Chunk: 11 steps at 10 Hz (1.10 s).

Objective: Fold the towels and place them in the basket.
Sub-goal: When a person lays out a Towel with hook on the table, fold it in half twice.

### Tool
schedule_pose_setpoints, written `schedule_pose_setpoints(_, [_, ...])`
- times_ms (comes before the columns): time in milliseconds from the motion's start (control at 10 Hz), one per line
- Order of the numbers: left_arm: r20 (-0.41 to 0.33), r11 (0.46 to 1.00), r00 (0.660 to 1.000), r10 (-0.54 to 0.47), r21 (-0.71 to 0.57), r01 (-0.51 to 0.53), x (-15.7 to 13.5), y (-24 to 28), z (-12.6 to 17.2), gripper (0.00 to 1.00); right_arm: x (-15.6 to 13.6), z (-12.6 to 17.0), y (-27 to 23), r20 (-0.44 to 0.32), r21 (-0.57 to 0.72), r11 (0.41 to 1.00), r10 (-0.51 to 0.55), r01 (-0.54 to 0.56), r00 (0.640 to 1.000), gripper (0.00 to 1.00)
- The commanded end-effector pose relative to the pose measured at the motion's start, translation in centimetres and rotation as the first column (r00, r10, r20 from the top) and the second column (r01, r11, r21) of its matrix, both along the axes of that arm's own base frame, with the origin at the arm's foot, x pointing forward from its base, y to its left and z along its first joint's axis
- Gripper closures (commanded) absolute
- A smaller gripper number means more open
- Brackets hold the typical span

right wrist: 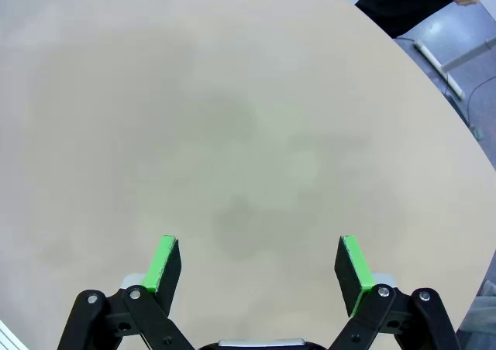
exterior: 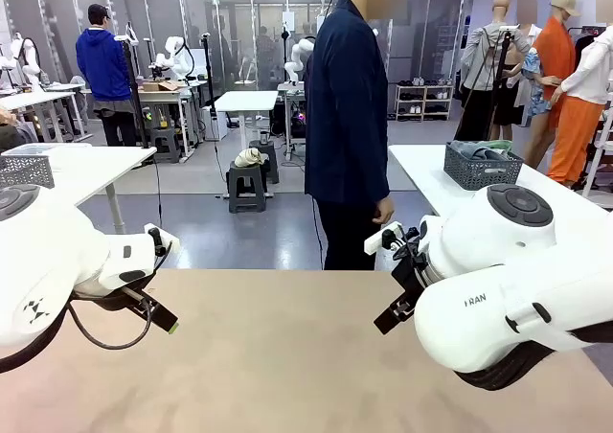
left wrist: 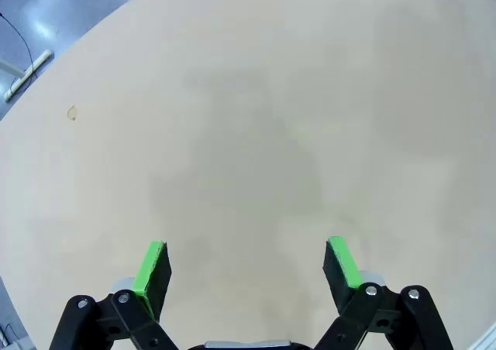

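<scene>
The towels are out of view. A dark grey mesh basket (exterior: 484,168) with greyish cloth heaped in it stands on a white side table behind my right arm, away from my table. My left gripper (exterior: 163,320) (left wrist: 248,261) hangs open over the bare tan tabletop (left wrist: 256,125), nothing between its green pads. Over the table's right part my right gripper (exterior: 388,320) (right wrist: 260,261) is open too, holding nothing.
A person in a dark jacket (exterior: 347,117) stands at the far edge, side on, one hand (exterior: 383,210) hanging low. A dark grey mesh basket (exterior: 27,170) sits on a white table at the left. The tabletop's straight edge (right wrist: 434,79) runs near my right gripper.
</scene>
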State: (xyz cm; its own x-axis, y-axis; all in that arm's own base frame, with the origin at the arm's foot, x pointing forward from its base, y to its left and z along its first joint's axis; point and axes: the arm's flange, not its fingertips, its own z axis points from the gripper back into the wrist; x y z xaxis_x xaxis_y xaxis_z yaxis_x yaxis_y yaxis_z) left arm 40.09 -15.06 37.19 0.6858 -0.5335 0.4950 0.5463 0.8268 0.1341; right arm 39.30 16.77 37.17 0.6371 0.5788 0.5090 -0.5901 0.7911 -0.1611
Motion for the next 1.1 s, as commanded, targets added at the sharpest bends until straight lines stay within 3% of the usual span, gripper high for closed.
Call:
schedule_pose_setpoints(0, [0.000,1.000,1.000,0.001,0.000,-0.001,0.0,0.0,0.0,0.00,0.0,0.0,0.0,-0.001,0.003,1.000,-0.004,0.004,1.000,0.00])
schedule_pose_setpoints(400, [0.000,1.000,1.000,0.000,0.000,0.000,0.0,0.0,0.0,0.00,0.0,0.0,0.0,0.000,0.000,1.000,0.000,0.000,1.000,0.00])
schedule_pose_setpoints(600, [-0.034,0.998,0.998,-0.056,0.030,0.057,-0.2,1.1,1.3,0.00,-1.2,1.7,-0.9,-0.020,-0.031,0.999,0.038,-0.039,0.999,0.00])
schedule_pose_setpoints(1000, [-0.059,0.990,0.992,-0.109,0.088,0.114,-0.5,4.2,8.3,0.00,-4.6,7.3,-3.4,-0.043,-0.107,0.992,0.065,-0.069,0.997,0.00])
